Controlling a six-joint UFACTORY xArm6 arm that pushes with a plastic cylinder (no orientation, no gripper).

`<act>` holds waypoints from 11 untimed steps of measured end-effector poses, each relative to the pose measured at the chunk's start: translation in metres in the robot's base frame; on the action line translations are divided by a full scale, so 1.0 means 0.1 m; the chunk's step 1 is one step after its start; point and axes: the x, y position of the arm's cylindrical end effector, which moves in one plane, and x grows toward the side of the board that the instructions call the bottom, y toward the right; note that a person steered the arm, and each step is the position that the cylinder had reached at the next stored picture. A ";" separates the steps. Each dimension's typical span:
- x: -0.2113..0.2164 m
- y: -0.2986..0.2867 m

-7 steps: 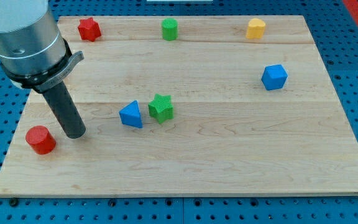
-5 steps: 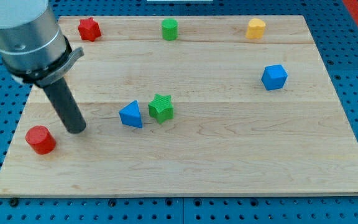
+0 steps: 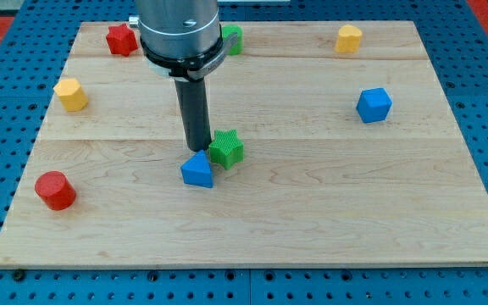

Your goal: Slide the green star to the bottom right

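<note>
On the wooden board (image 3: 312, 220) we see, from the view's left, a red cylinder block (image 3: 55, 190), a yellow block (image 3: 70, 93) and a red star block (image 3: 121, 39). My tip (image 3: 198, 150) grasps nothing, touching the blue triangular block (image 3: 197, 169) and green star block (image 3: 225, 148) near centre. Rightward sit another yellow block (image 3: 349, 38) and a blue cube (image 3: 374, 104).

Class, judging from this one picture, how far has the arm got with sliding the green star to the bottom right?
Done: my tip has reached the green star, standing just at its left, right above the blue triangle.
In hand: the push itself; the star sits near the board's middle.
Left: nearly the whole slide down and right to the bottom right corner.
</note>
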 end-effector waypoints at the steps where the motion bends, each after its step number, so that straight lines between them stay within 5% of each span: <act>1: 0.00 0.00; 8: -0.28 0.04; 10: 0.15 0.38; 11: 0.39 1.04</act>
